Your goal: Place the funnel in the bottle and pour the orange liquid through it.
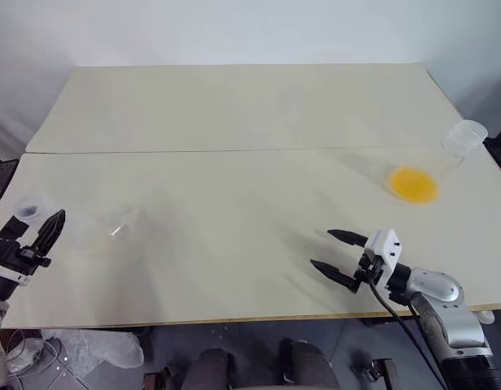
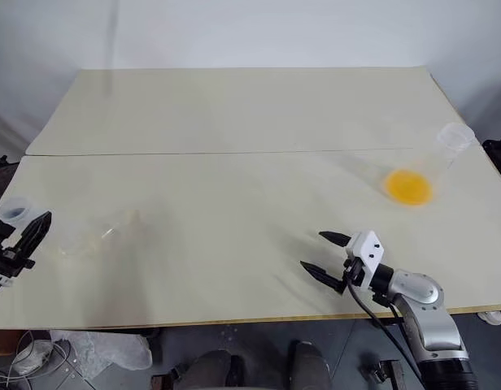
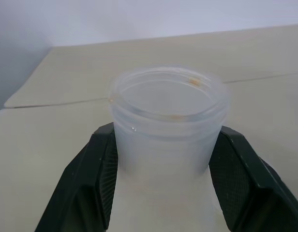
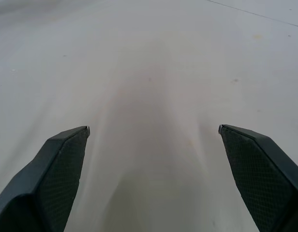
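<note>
Left pincer (image 3: 163, 193) clasping unlabelled bottle (image 3: 166, 125) neck, right pincer (image 1: 338, 253) spread, orange liquid (image 1: 413, 184) far right

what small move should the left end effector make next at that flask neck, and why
Probably lift the bottle slightly to test the grip: the left end effector has its pads against both sides of the neck, just under the rim, and the bottle stands upright near the table edge.

Clear bottle (image 3: 168, 125) upright, table's left edge

Two cream table (image 1: 234, 106) tops butting along seam, pale grey wall (image 1: 234, 32) standing behind, dark floor (image 1: 259, 341) showing below.
</note>
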